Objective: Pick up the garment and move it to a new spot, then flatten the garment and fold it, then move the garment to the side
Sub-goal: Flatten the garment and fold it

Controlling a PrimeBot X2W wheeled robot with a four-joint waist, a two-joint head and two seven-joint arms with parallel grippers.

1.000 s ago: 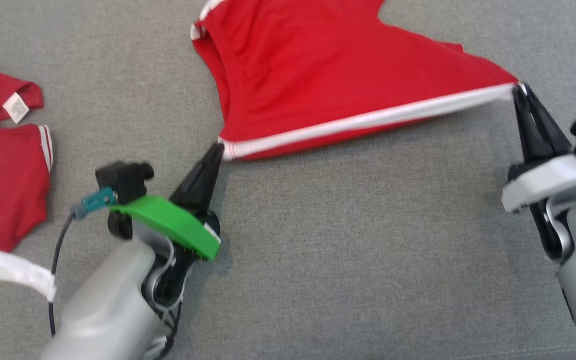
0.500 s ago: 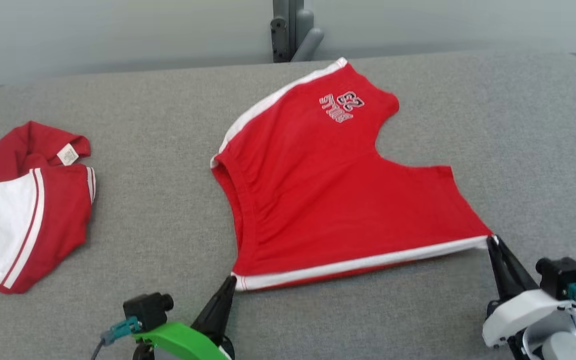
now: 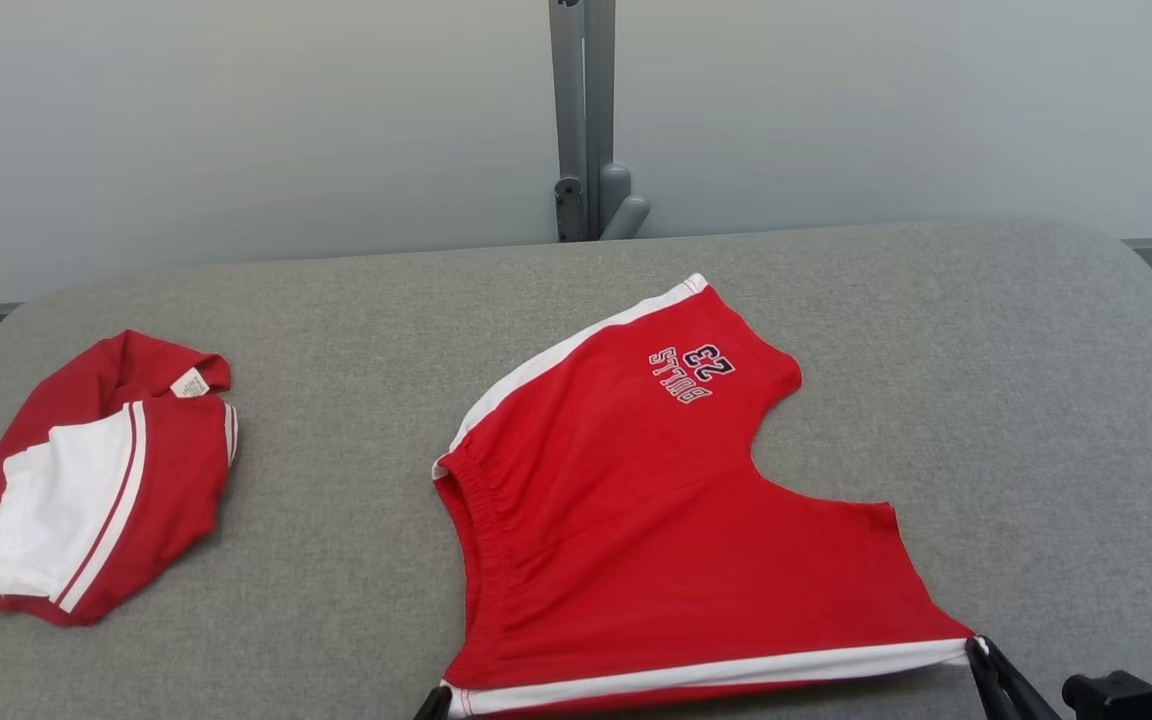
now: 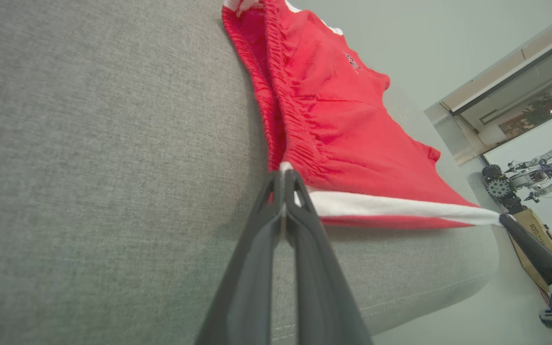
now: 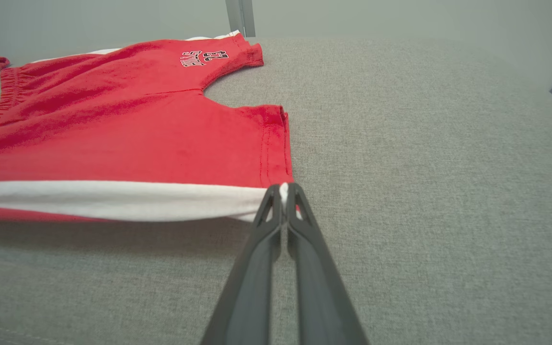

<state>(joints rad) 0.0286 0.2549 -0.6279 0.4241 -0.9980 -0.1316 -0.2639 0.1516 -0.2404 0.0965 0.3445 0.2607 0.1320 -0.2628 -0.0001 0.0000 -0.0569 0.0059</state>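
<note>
left gripper [image 4: 284, 173] first: its two dark fingers are pressed together, pinching the near corner of the red shorts [image 3: 636, 520], right where the gathered waistband [image 4: 278, 96] meets the white stripe [image 5: 113, 199]. the fingers lie low, nearly flat along the grey padded table [image 3: 336, 400], pointing away from the robot.

over to the right gripper [image 5: 283, 191]: same story. its fingers are closed tight on the other end of that white stripe, at the corner of the leg hem [image 5: 274, 143], and they too slant low over the table top.

in the head view just the tips of both grippers poke up from the bottom edge, well apart, the left one at the waistband corner and the right one at the leg corner. between them the stripe runs straight and taut, its edge lifted a little off the table with a shadow beneath it.

beyond that edge the rest of the shorts lies spread flat, right of centre. the far leg reaches toward the back, with lettering [image 3: 693, 370] upside down on it.

well off to the left lies a second red and white garment [image 3: 96, 500], bunched up. behind the table a grey post [image 3: 581, 120] stands against a pale wall [image 3: 236, 130].
</note>
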